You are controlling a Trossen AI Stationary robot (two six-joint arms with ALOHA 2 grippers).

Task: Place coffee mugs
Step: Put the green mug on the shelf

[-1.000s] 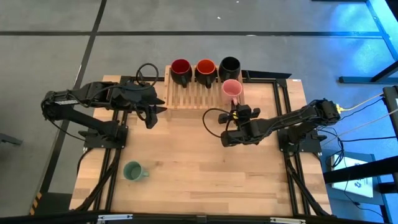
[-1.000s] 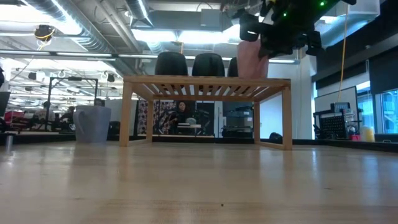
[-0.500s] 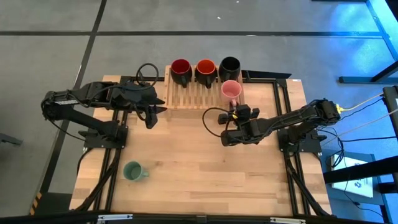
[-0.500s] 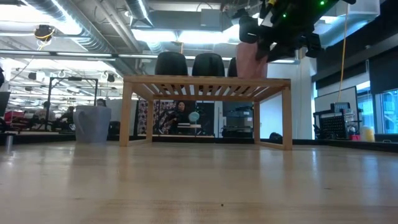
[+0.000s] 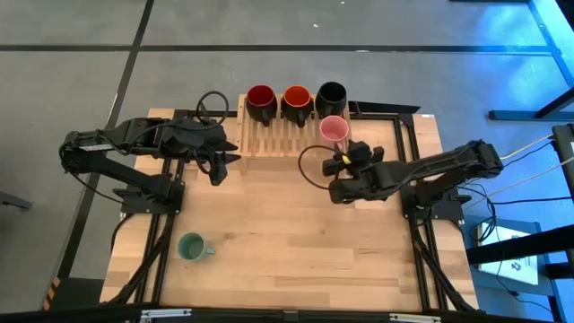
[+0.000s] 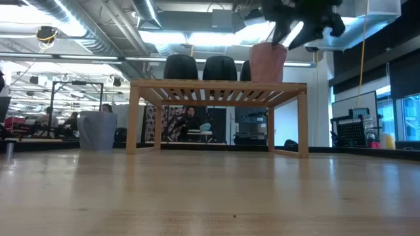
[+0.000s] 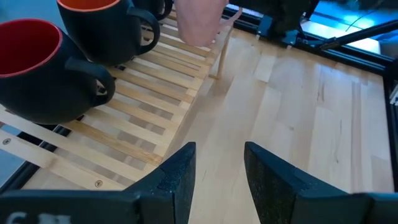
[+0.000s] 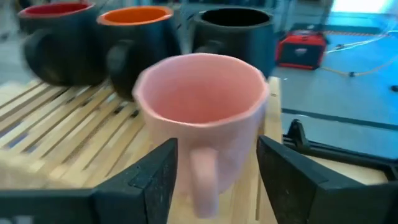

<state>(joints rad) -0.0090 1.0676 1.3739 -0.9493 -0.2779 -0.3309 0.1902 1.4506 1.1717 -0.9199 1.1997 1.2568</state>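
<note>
Pink mug (image 5: 334,129) stood upright on the slatted wooden rack (image 5: 273,137).
My right fingers (image 5: 345,162) were spread just behind its handle at 6 o'clock; my left fingers (image 7: 214,180) hung parted over the worktop (image 5: 269,233).

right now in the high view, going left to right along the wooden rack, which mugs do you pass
red-inside mug → orange-inside mug → black mug → pink mug, which stands on the rack's right end, nearer the table's front than the other three.
</note>
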